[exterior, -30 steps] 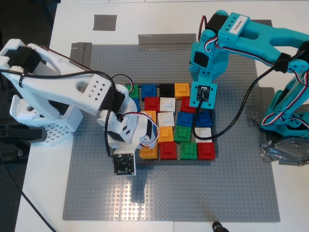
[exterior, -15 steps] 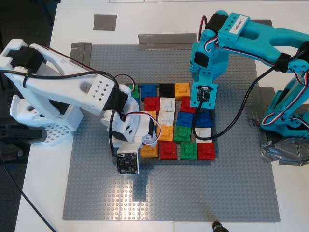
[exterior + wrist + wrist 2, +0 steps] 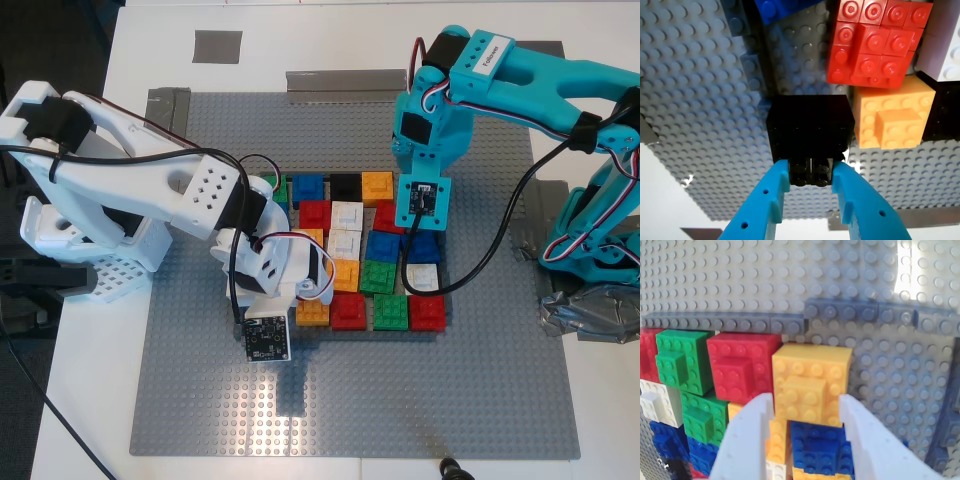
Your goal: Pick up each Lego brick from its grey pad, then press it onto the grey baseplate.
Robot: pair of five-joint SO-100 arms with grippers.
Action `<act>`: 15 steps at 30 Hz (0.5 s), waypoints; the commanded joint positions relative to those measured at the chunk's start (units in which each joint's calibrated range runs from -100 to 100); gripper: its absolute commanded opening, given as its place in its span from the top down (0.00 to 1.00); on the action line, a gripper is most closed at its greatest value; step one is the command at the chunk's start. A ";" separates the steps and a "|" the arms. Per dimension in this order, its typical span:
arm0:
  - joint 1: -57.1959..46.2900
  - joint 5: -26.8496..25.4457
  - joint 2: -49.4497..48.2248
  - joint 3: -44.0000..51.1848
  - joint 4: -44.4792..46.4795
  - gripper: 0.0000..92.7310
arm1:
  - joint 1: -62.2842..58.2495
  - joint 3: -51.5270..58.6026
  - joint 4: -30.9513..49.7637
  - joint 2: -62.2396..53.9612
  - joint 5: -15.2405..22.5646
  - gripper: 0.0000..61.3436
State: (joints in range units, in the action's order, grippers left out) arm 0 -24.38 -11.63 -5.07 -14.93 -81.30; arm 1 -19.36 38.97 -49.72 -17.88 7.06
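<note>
First wrist view: our first tool (image 3: 811,172) clamps the black brick (image 3: 810,131), seated beside the orange brick (image 3: 892,119) on the grey baseplate (image 3: 695,100). Our second tool (image 3: 805,415) straddles a yellow brick (image 3: 810,382), grip uncertain. We should press straight down, studs aligned.

Grey studded baseplate (image 3: 200,400); black brick (image 3: 810,125) (glossy), orange brick (image 3: 892,117), red brick (image 3: 872,42).
</note>
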 commanded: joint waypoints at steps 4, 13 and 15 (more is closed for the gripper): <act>0.62 0.22 -0.51 0.25 -0.47 1.00 | -0.84 -5.52 -2.68 -2.55 0.29 0.70; 0.48 0.22 -0.16 0.25 0.18 1.00 | -0.04 -14.37 -12.61 -7.36 -0.20 0.67; 0.40 0.17 -0.16 0.25 0.18 1.00 | 0.25 -16.09 -14.40 -8.82 -0.10 0.67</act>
State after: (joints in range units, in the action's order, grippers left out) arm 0 -24.01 -11.63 -5.07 -14.93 -81.39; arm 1 -19.91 30.66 -60.26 -20.81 7.06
